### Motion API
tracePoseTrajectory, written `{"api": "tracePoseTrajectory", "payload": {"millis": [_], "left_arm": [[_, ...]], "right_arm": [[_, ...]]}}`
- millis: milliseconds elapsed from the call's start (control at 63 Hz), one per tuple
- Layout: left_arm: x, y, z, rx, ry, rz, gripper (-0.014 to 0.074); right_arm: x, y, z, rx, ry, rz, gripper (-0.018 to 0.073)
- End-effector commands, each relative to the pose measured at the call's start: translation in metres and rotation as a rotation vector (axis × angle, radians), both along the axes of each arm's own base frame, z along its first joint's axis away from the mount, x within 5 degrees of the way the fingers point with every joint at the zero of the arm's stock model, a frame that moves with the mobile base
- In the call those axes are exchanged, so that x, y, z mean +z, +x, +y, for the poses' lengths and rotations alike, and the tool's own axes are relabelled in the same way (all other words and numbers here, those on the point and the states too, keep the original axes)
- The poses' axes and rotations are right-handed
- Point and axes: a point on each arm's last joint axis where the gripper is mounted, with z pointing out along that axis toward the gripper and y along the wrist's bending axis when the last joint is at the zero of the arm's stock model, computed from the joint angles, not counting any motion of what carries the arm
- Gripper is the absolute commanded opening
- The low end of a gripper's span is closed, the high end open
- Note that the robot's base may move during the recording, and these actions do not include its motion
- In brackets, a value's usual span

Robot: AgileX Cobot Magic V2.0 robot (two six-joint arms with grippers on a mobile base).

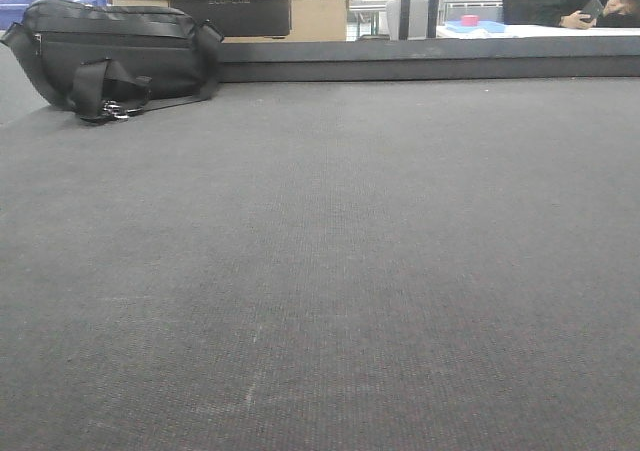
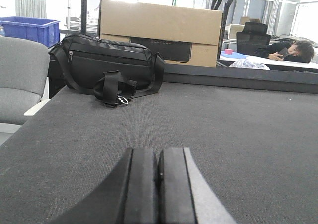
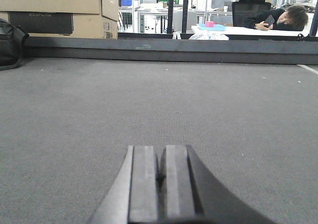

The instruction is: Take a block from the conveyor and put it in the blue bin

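Grey woven conveyor across front view, black shoulder bag at far left; no block in sight. Left wrist: left gripper pressed closed, empty; blue bin beyond bag. Right wrist: right gripper closed, empty. Judged progress: 0 of 2 steps done; grab and placement outstanding.

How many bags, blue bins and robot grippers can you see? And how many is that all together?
black bag: 1
blue bin: 1
grippers: 2, the left gripper and the right gripper, both shut
total: 4
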Motion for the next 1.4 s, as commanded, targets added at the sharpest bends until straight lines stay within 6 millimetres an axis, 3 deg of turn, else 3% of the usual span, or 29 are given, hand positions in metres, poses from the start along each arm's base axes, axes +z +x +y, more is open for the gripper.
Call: {"api": "tracePoseTrajectory", "payload": {"millis": [0,619,826,937,1048,1223,1382], "left_arm": [[0.003,-0.001,0.0,-0.006,-0.002,-0.026,-0.0111],[0.003,-0.001,0.0,-0.005,0.002,-0.029,-0.0111],[0.007,-0.001,0.0,-0.007,-0.001,-0.069,-0.0111],[0.004,-0.001,0.0,-0.003,-0.003,0.002,-0.0111],[0.022,-0.006,0.001,-0.001,-0.016,0.04,-0.0111],[0.08,-0.021,0.003,0.008,-0.016,0.124,-0.0111],[0.115,0.003,0.001,0.017,0.003,0.379,-0.0111]], "right_arm": [[0.002,0.0,0.0,-0.001,-0.012,-0.017,-0.0162],[0.003,0.0,0.0,-0.001,-0.012,-0.019,-0.0162],[0.012,0.0,-0.001,-0.008,-0.006,-0.122,-0.0162],[0.021,-0.002,-0.001,-0.014,-0.001,-0.22,-0.0162],[0.045,-0.008,-0.001,-0.006,0.002,-0.209,-0.0162],[0.099,-0.025,0.0,0.014,-0.003,-0.11,-0.0162],[0.126,-0.015,0.003,0.043,-0.011,0.194,-0.0162]]}}
